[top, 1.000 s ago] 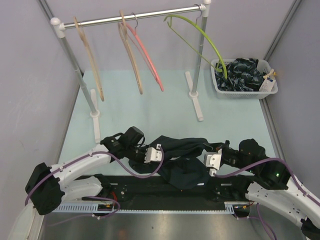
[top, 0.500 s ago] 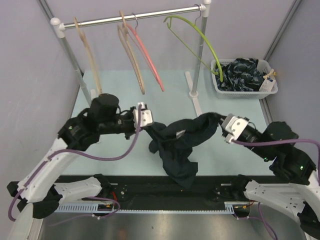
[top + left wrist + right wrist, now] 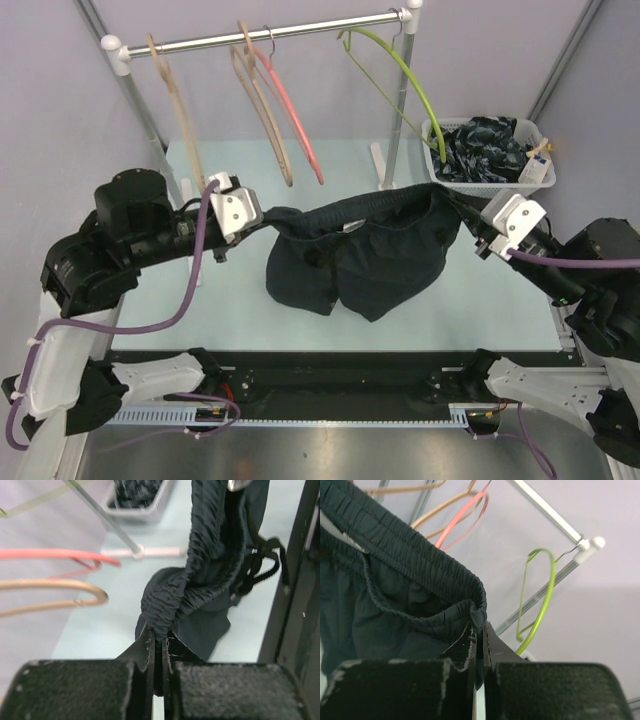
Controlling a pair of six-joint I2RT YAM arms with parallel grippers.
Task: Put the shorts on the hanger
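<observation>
The dark navy shorts [image 3: 360, 250] hang spread in the air between both grippers, waistband on top, legs dangling above the table. My left gripper [image 3: 258, 217] is shut on the waistband's left end; the bunched elastic band shows in the left wrist view [image 3: 172, 607]. My right gripper [image 3: 468, 222] is shut on the right end, seen in the right wrist view [image 3: 478, 611]. The lime-green hanger [image 3: 405, 75] hangs by its hook at the right end of the rail, behind and above the shorts. It also shows in the right wrist view [image 3: 541, 612].
A metal rail [image 3: 260, 34] on white stands holds two beige wooden hangers [image 3: 178, 115] and a pink hanger [image 3: 295, 115]. A white basket [image 3: 490, 178] of dark clothes sits at the back right. Grey walls close in on both sides.
Both grippers have lifted the shorts off the table and pulled apart, left going left, right going right. The crumpled shorts now hang stretched out flat by the waistband.
</observation>
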